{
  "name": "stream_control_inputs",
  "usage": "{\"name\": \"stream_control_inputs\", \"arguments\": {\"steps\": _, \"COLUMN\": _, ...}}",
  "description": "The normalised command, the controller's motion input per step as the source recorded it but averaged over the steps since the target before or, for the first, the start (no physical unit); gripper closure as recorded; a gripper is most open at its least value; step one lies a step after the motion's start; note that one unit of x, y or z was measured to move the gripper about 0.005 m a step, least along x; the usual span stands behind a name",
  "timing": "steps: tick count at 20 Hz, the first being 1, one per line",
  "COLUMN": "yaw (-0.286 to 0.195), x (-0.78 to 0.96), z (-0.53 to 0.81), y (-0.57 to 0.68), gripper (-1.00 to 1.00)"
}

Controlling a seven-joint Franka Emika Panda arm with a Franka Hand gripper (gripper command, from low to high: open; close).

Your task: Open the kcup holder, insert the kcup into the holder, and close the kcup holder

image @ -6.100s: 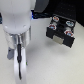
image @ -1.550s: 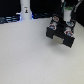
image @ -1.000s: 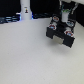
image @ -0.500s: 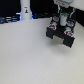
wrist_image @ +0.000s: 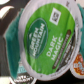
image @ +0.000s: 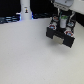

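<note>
The kcup holder is a black boxy block with a pale slot on its front, at the exterior view's upper right. My white gripper hangs right above it, with a small green thing, the kcup, between the fingers. In the wrist view the kcup's green patterned top fills most of the picture, very close to the camera. The teal fingers themselves show there on its left and right sides. I cannot tell whether the holder's drawer is open.
A tall white bottle-shaped post stands at the back, to the exterior view's left. The pale table spreads in front of the holder. Edges of other pods, one of them orange, show around the kcup in the wrist view.
The gripper has moved from the exterior view's left, near the white post, across to above the black holder. Over the last second it has stayed there, shifting only slightly.
</note>
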Motion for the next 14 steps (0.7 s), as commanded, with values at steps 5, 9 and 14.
{"name": "stream_control_inputs", "arguments": {"steps": 5, "yaw": 0.000, "x": -0.18, "z": 0.09, "y": -0.02, "gripper": 1.00}}
{"name": "stream_control_inputs", "arguments": {"steps": 9, "yaw": 0.001, "x": -0.43, "z": 0.32, "y": 0.00, "gripper": 1.00}}
{"name": "stream_control_inputs", "arguments": {"steps": 14, "yaw": 0.000, "x": -0.39, "z": 0.14, "y": -0.02, "gripper": 1.00}}
